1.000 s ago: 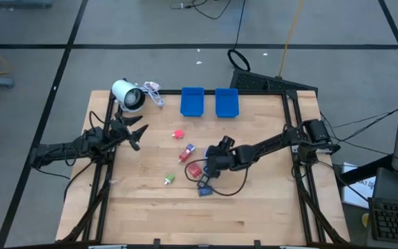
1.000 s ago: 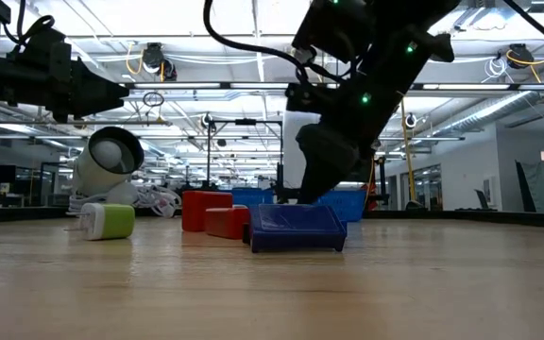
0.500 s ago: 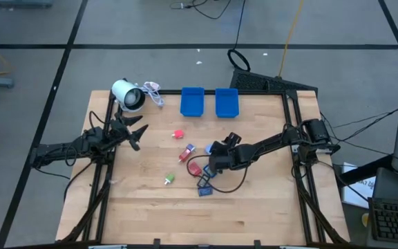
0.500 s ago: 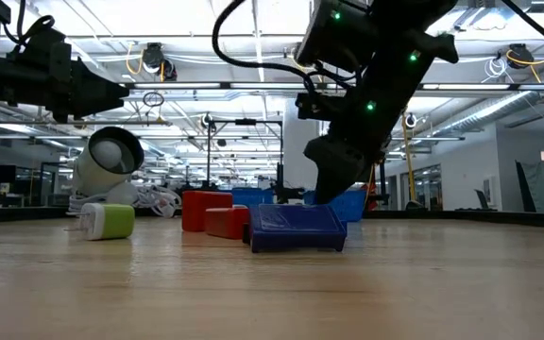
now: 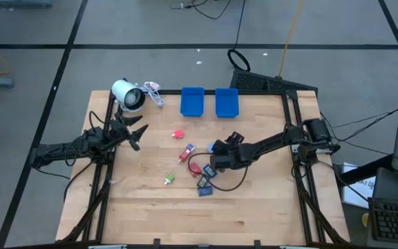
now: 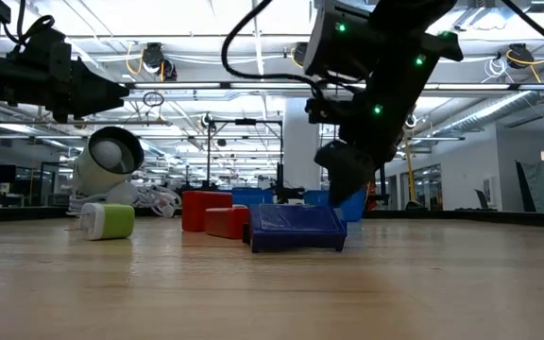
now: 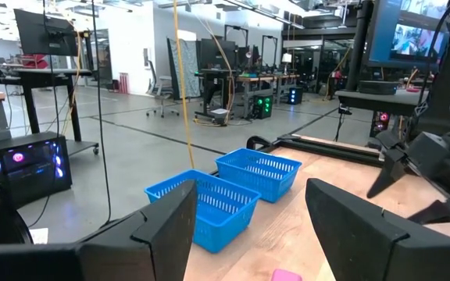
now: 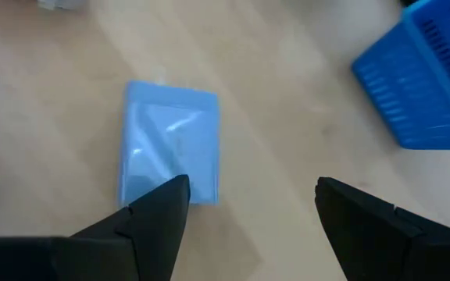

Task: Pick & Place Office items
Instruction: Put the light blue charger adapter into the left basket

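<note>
Right gripper (image 8: 244, 207) spread, empty, hung above light blue packet (image 8: 170, 140); packet to be centred between fingers before descent. Left gripper (image 5: 135, 131) parked, spread, worktop's 9 o'clock.

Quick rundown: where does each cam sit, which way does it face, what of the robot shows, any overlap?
High: overhead, straight down; both arms, left gripper, right gripper, two blue bins.
Low: table height, level across the table; right arm above a dark blue block.
Left wrist: on the left arm, past its open fingers toward the bins.
Right wrist: on the right arm, facing down between its open fingers at a light blue packet.
Shared: high and left wrist both show the bins.
</note>
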